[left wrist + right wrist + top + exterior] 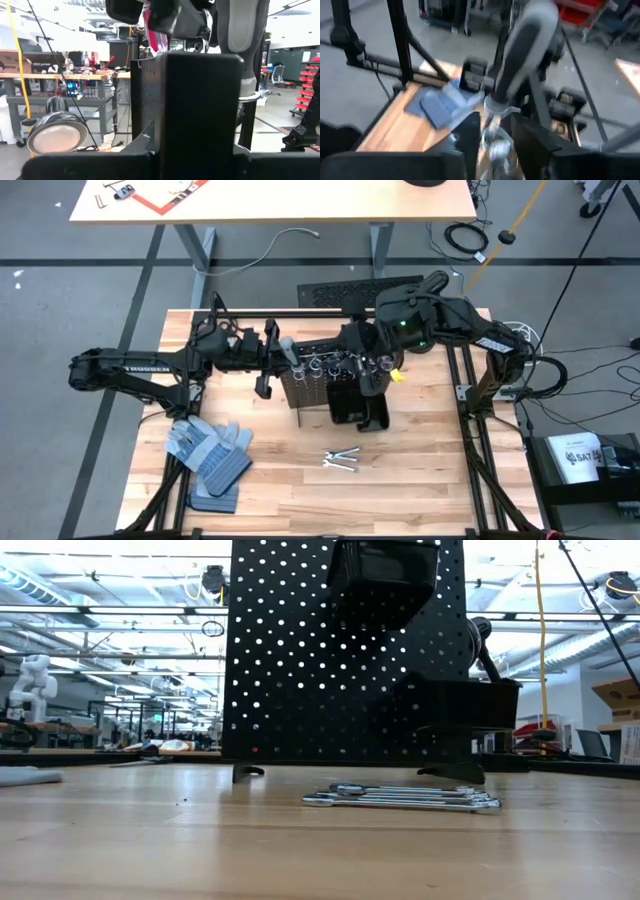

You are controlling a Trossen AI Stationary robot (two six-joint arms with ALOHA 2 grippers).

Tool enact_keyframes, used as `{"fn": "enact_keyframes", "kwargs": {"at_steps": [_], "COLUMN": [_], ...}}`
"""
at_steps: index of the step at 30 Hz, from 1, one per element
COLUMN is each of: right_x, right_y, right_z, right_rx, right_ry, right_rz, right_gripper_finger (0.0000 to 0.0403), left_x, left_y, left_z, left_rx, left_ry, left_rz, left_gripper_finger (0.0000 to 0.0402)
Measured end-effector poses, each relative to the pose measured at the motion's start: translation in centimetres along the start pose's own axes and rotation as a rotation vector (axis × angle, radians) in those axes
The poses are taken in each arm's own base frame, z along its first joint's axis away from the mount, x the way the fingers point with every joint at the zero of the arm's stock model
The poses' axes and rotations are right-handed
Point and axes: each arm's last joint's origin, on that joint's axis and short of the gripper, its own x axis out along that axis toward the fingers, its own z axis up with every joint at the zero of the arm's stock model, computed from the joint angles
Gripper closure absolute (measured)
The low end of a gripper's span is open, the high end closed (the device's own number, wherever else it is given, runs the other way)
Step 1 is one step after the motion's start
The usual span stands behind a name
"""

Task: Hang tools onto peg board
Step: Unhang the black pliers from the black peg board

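The grey-handled screwdriver (521, 55) stood in a silver ring (248, 95) at the left end of the peg board (340, 660). Its long axis was close to vertical, leaning slightly, with the rounded handle up and the shaft down through the ring. A red-handled screwdriver (151, 30) showed only as a strip of translucent red above the board's top edge, close under the right arm; which way it pointed could not be told. The silver wrenches (405, 798) lay flat in a small overlapping bundle on the table in front of the board, well clear of its feet, with their long axes roughly parallel to its face. The board was an upright black perforated panel with a black box-shaped bin (350, 405) on its front. The right gripper (375, 370) hung over the row of rings near the board's middle, fingers partway apart, with nothing clearly clamped between them. The left gripper (265, 370) waited just off the board's left end; whether its fingers were parted could not be told. The table (420, 480) was pale wood planking, with blue-grey work gloves (210, 460) lying well to the front left of the board. Behind the board was a bright workshop with benches, cables and a grey floor.
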Motion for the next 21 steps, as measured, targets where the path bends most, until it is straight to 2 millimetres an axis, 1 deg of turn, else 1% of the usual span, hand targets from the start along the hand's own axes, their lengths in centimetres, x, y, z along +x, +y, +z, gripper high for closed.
{"fn": "enact_keyframes", "kwargs": {"at_steps": [5,8,10,15,21], "right_x": [-0.2,-0.4,-0.8,-2.9,-6.9], "right_y": [0.4,0.8,1.1,1.8,2.9], "right_z": [0.4,0.5,0.8,1.7,2.7], "right_rx": [-0.018,-0.031,-0.047,-0.078,-0.114], "right_ry": [-0.034,-0.036,-0.056,-0.125,-0.215], "right_rz": [0.008,0.019,0.023,0.031,0.008], "right_gripper_finger": [0.0216,0.0191,0.0183,0.018,0.0179], "left_x": [0.0,0.0,0.0,0.0,0.0], "left_y": [0.0,0.0,0.0,0.0,-0.1], "left_z": [0.0,0.0,0.0,0.0,0.0], "left_rx": [0.0,0.0,0.0,0.0,-0.003], "left_ry": [-0.001,0.0,0.0,0.0,-0.001], "left_rz": [0.0,0.0,-0.001,0.0,0.015], "left_gripper_finger": [0.0356,0.0356,0.0356,0.0356,0.0356]}}
